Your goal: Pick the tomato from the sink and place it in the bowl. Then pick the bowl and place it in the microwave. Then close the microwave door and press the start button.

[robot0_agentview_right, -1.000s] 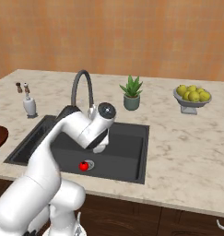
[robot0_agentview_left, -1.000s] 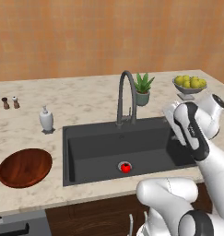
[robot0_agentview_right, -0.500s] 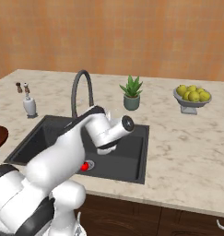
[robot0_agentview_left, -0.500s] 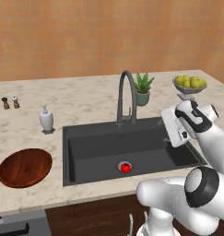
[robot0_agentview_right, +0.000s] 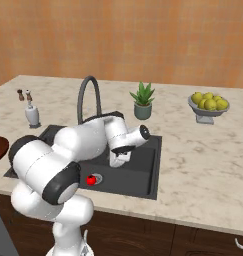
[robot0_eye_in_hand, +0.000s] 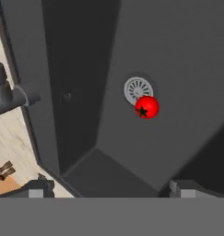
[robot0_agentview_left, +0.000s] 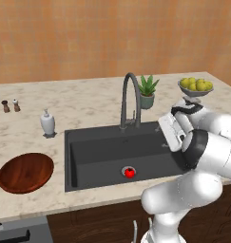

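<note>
- Hand view looks down into the sink (robot0_eye_in_hand: 178, 55). The two fingertips (robot0_eye_in_hand: 39, 188) poke up at the bottom, wide apart with nothing between them, so the gripper (robot0_eye_in_hand: 111, 190) is open and ready to grab.
- Near the middle of that view sits the tomato (robot0_eye_in_hand: 147, 107), touching the edge of the round drain (robot0_eye_in_hand: 137, 90). I think it rolled to the low spot.
- Left base view shows the gripper (robot0_agentview_left: 170, 133) at the right, above the sink's right side, well apart from the tomato (robot0_agentview_left: 129, 173). It needs to go down and over.
- At the lower left waits the bowl (robot0_agentview_left: 25, 172) on the counter (robot0_agentview_left: 88, 104), empty.
- Farther back stand the faucet (robot0_agentview_left: 129, 97), a plant (robot0_agentview_left: 147, 91) and a fruit bowl (robot0_agentview_left: 196, 89).
</note>
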